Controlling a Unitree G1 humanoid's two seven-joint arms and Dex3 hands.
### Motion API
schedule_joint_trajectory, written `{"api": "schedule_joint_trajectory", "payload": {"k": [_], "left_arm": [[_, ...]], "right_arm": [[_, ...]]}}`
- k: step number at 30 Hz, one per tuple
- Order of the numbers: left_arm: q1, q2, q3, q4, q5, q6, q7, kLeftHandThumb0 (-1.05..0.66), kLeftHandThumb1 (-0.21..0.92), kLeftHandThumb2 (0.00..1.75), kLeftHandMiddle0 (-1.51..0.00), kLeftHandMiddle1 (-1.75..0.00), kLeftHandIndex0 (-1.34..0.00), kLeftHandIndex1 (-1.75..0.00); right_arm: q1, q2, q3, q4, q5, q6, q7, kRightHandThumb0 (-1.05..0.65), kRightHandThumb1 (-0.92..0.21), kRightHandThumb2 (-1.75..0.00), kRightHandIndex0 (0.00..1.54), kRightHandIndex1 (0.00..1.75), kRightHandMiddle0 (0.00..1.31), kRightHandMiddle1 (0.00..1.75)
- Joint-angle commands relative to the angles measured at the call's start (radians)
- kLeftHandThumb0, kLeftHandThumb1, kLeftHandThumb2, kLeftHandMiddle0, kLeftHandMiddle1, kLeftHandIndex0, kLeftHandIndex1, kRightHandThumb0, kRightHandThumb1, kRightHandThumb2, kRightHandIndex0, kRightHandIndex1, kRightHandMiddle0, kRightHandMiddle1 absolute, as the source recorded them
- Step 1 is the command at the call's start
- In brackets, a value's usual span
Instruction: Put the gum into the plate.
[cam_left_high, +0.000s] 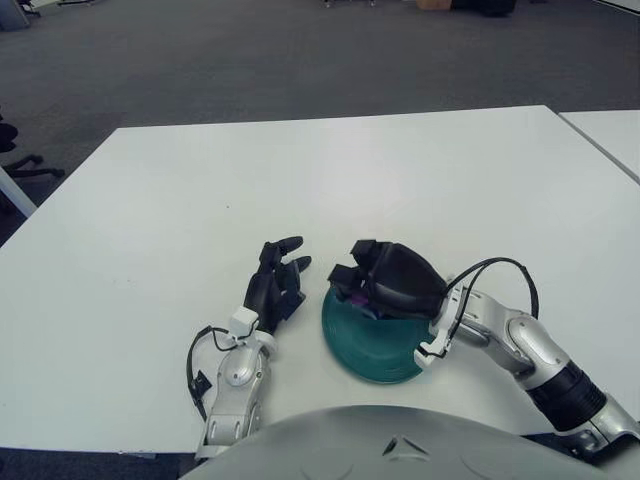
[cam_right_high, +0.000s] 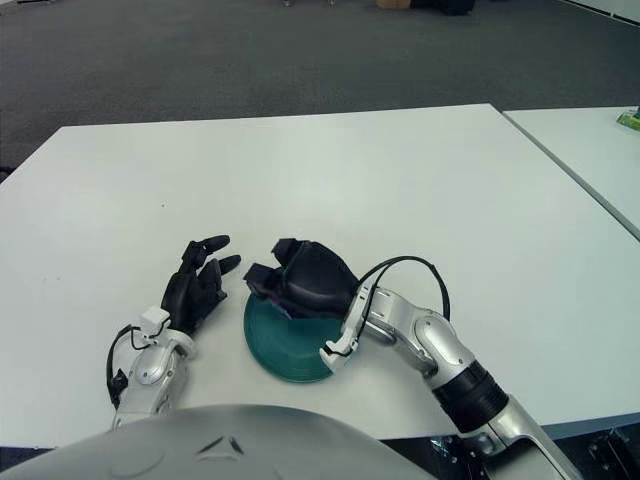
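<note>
A dark green plate (cam_left_high: 360, 345) sits on the white table (cam_left_high: 330, 180) near its front edge. My right hand (cam_left_high: 385, 278) is over the far part of the plate, fingers curled around a small purple gum pack (cam_left_high: 358, 298), of which only a sliver shows beneath the fingers. Whether the pack touches the plate is hidden by the hand. My left hand (cam_left_high: 275, 280) shows just left of the plate, fingers relaxed and holding nothing. The same scene shows in the right eye view, with the plate (cam_right_high: 285, 355) and right hand (cam_right_high: 310, 275).
A second white table (cam_left_high: 610, 135) adjoins at the right. Grey carpet lies beyond the table's far edge. A dark chair base (cam_left_high: 20, 165) shows at the far left.
</note>
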Motion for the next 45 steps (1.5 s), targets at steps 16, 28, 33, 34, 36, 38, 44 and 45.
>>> {"api": "schedule_joint_trajectory", "payload": {"k": [16, 28, 33, 34, 36, 38, 44, 45], "left_arm": [[-0.006, -0.01, -0.001, -0.003, 0.006, -0.037, 0.027, -0.74, 0.92, 0.82, -0.3, -0.75, -0.01, -1.07], [-0.007, -0.003, 0.012, -0.006, -0.034, -0.033, 0.001, -0.78, 0.92, 0.85, -0.28, -0.65, 0.0, -0.97], [-0.008, 0.004, 0.019, -0.002, -0.044, -0.042, -0.009, -0.79, 0.92, 0.85, -0.3, -0.61, 0.0, -0.98], [-0.008, 0.006, 0.02, 0.0, -0.043, -0.048, -0.011, -0.79, 0.92, 0.85, -0.3, -0.61, 0.0, -0.98], [-0.008, 0.008, 0.018, 0.003, -0.039, -0.065, -0.014, -0.79, 0.92, 0.84, -0.3, -0.59, 0.0, -0.99], [-0.007, 0.01, 0.017, 0.003, -0.037, -0.076, -0.016, -0.78, 0.92, 0.84, -0.3, -0.59, 0.0, -1.0], [-0.006, 0.016, 0.019, 0.005, -0.035, -0.094, -0.018, -0.77, 0.92, 0.83, -0.31, -0.58, 0.0, -1.01], [-0.006, 0.017, 0.019, 0.005, -0.033, -0.096, -0.018, -0.77, 0.92, 0.83, -0.32, -0.58, 0.0, -1.01]], "right_arm": [[-0.004, -0.067, -0.081, -0.146, 0.119, 0.119, 0.346, -0.88, -0.92, -1.02, 0.21, 0.11, 0.0, 0.34], [0.081, 0.014, -0.126, -0.086, 0.304, 0.124, 0.242, -1.02, -0.92, -1.1, 0.13, 0.01, 0.0, 0.07], [0.102, 0.038, -0.13, -0.074, 0.333, 0.126, 0.224, -1.04, -0.92, -1.09, 0.14, 0.01, 0.0, 0.11], [0.107, 0.043, -0.131, -0.072, 0.338, 0.128, 0.221, -1.04, -0.92, -1.09, 0.14, 0.01, 0.0, 0.12], [0.118, 0.054, -0.132, -0.068, 0.352, 0.134, 0.218, -1.04, -0.92, -1.07, 0.14, 0.01, 0.0, 0.11], [0.129, 0.068, -0.132, -0.064, 0.372, 0.141, 0.216, -1.04, -0.92, -1.06, 0.14, 0.0, 0.0, 0.1], [0.159, 0.098, -0.132, -0.054, 0.407, 0.158, 0.213, -1.04, -0.92, -1.04, 0.13, 0.0, 0.0, 0.08], [0.167, 0.107, -0.133, -0.054, 0.416, 0.166, 0.212, -1.04, -0.92, -1.04, 0.13, 0.0, 0.0, 0.08]]}}
